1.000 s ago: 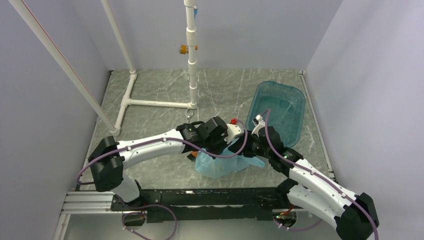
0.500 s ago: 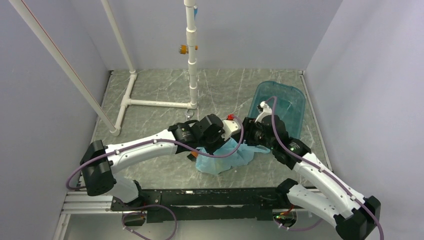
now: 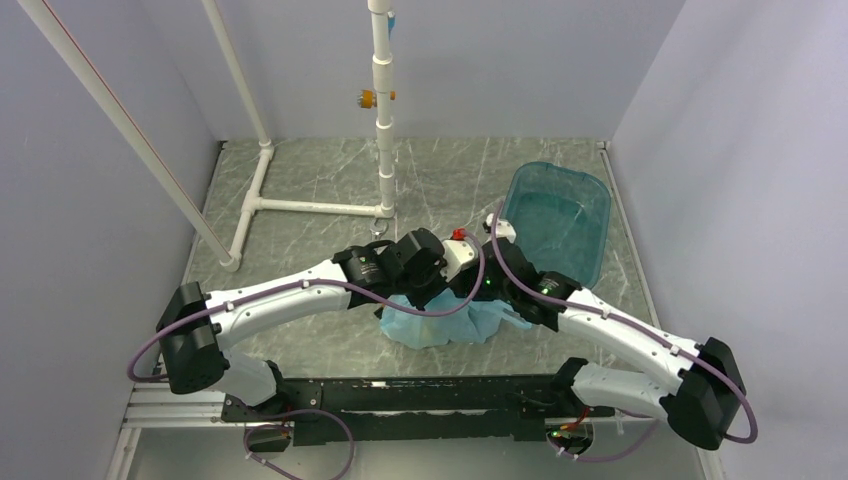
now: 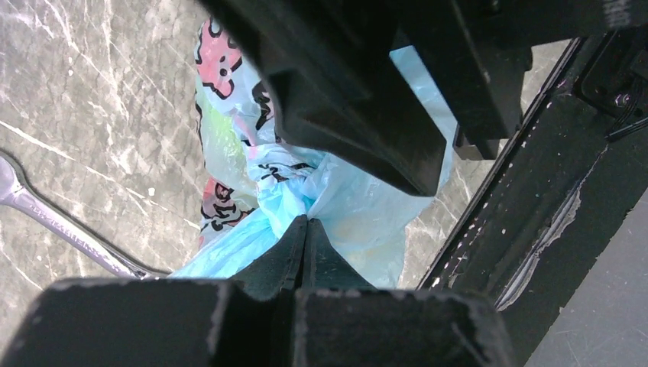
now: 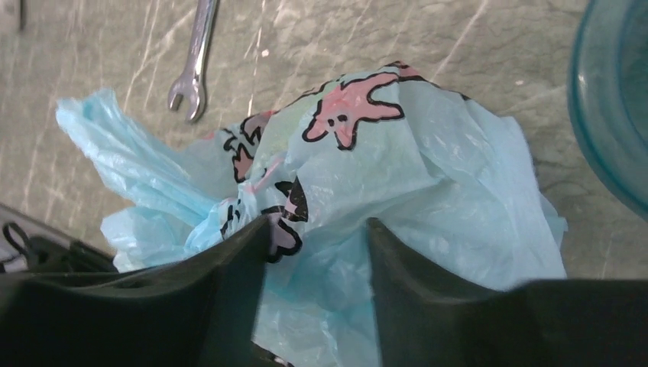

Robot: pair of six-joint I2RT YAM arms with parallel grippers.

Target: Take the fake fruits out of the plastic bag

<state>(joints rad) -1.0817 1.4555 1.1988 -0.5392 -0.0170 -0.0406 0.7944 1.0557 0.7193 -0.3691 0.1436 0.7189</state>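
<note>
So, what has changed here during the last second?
The left hand closed on a bunch of the bag. The right hand swung left, away from the tub, and now stands open over the bag. The tub stayed in its place.

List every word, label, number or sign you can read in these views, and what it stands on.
No readable text in any view.
On the thin, crinkly light blue plastic bag: only pink cartoon figures outlined in black, no letters.
On the silver metal wrench: any stamping on its shank is too blurred to read.
</note>
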